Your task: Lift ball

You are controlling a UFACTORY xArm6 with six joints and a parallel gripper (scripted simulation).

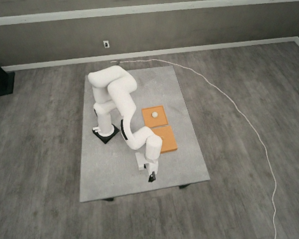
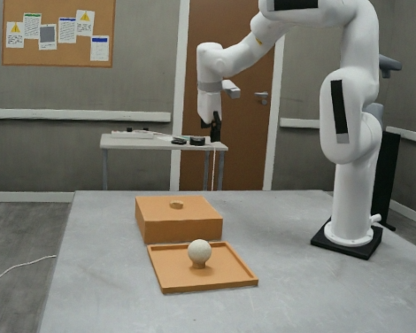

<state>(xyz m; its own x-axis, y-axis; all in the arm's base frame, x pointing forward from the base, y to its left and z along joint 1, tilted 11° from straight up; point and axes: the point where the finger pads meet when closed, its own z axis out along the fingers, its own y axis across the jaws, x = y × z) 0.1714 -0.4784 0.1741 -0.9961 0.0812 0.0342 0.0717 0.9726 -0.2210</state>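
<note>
A pale ball (image 1: 154,114) (image 2: 199,251) rests on a small ring (image 2: 199,265) in the middle of a low orange tray (image 1: 147,121) (image 2: 234,267). Beside the tray stands a taller orange block (image 1: 168,143) (image 2: 181,226) with a second, empty ring (image 2: 176,204) on top. My gripper (image 1: 151,178) (image 2: 211,133) is open and empty. It points down, high above the table, beyond the block on the side away from the ball, and well apart from the ball.
The grey table (image 1: 118,181) (image 2: 305,288) carries the arm's black base (image 1: 105,136) (image 2: 347,245) beside the tray and block. A white cable (image 1: 245,117) (image 2: 13,267) lies on the floor. A side table (image 2: 133,143) with small items stands by the back wall.
</note>
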